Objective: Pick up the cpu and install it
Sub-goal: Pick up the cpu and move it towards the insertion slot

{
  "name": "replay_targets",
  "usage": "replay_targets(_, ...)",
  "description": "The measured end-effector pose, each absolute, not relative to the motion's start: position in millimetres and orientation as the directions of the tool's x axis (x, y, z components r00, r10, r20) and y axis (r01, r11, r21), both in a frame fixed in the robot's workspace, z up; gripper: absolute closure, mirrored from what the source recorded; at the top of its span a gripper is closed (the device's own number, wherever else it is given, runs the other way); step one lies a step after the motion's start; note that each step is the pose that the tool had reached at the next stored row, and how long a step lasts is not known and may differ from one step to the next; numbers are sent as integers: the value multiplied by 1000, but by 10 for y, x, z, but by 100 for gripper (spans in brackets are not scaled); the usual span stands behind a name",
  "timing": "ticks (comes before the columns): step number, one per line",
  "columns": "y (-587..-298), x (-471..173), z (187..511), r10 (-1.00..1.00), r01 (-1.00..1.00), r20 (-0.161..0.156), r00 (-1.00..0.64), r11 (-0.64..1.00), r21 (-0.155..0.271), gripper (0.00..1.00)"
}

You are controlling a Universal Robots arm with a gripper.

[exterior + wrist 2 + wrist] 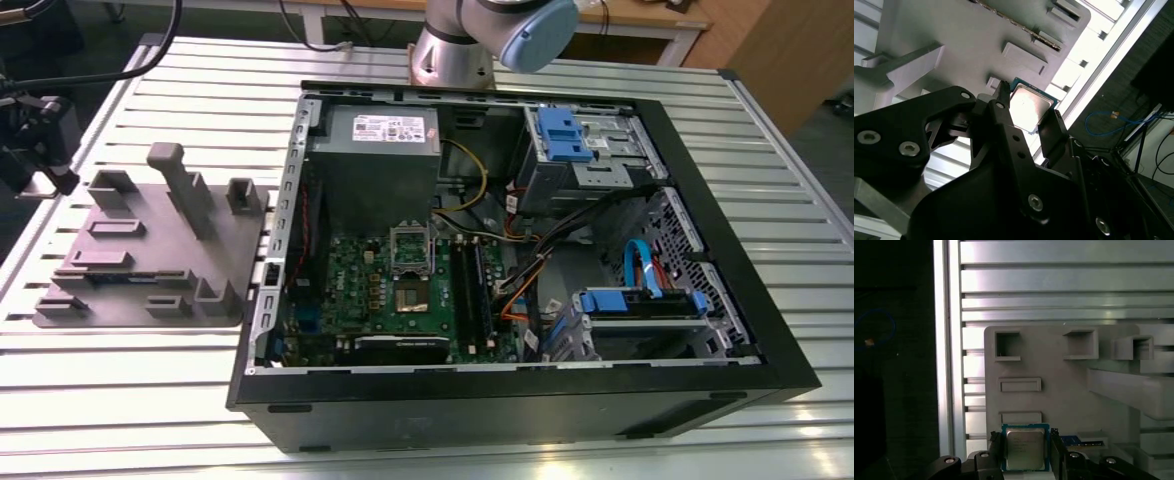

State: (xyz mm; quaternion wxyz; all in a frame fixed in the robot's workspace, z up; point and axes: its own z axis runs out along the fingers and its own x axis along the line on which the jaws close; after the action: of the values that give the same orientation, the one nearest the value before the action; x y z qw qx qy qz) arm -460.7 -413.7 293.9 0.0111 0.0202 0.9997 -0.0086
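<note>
The cpu (1024,449), a small flat square chip with a silvery top and a blue-green rim, sits between the two black fingers of my gripper (1025,436). The fingers press on opposite edges of it. In the second wrist view the cpu (1029,106) hangs above the grey fixture tray (979,35), held in the gripper (1029,102). In the exterior view the gripper (47,175) is at the far left, above the table beside the tray (147,250). The green motherboard (360,290) lies inside the open computer case, its dark metal-framed socket (411,290) standing open.
The black computer case (534,400) lies on its side at the exterior view's right, holding a grey power supply (380,130), blue drive brackets (561,135) and loose cables. The tray carries raised grey blocks and a tall post (180,185). The slatted metal table (134,400) ends near the tray.
</note>
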Motion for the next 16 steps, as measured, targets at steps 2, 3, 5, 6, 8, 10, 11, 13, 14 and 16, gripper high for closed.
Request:
replay_targets(2, -4137, -4607, 2951, 40, 41, -23, -999, 999, -17, 53)
replay_targets(3, -4137, -4606, 2957, 40, 41, -23, -999, 999, -17, 53)
replay_targets(5, -4136, -4607, 2974, 40, 41, -23, -999, 999, -17, 53)
replay_targets(6, -4137, -4607, 2983, 40, 41, -23, -999, 999, -17, 53)
replay_targets(8, -4136, -4607, 2984, 40, 41, -23, -999, 999, -16, 53)
replay_targets(10, -4137, -4607, 2989, 40, 41, -23, -999, 999, -16, 53)
replay_targets(11, -4137, -4607, 2991, 40, 41, -23, -999, 999, -16, 53)
replay_targets(13, -4137, -4607, 2997, 40, 41, -22, -999, 999, -16, 53)
replay_targets(14, -4137, -4606, 2996, 40, 41, -23, -999, 999, -16, 53)
replay_targets(16, -4136, -4606, 2996, 40, 41, -23, -999, 999, -16, 53)
